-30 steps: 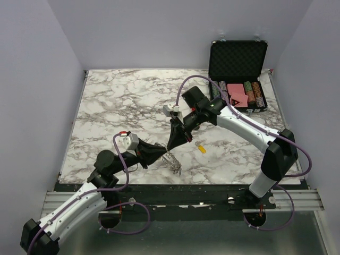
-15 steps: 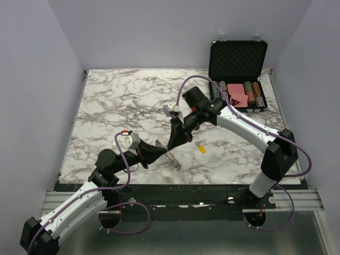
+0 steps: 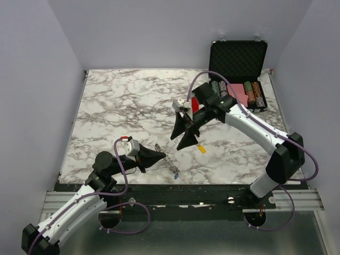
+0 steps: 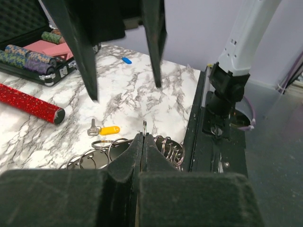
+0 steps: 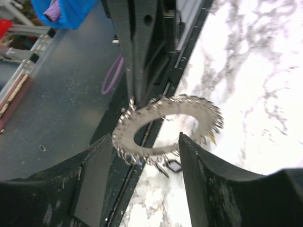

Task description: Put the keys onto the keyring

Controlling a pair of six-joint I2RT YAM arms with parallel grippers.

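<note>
Now left fingers (image 4: 135, 153) clamp the keyring (image 5: 187, 106) steady for threading; right fingers (image 5: 94, 165) hang apart, likely after the yellow key (image 3: 202, 149).

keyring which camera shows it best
Right wrist view: almost the whole keyring with its loops shows, pinched at the rim by the left claw. Left wrist shows only some loops; top view shows a thin sliver.

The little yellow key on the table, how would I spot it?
On the white marble table, look beside the open right gripper. The small silver key with a yellow plastic head lies flat there, the only yellow thing near the silvery wire keyring.
</note>
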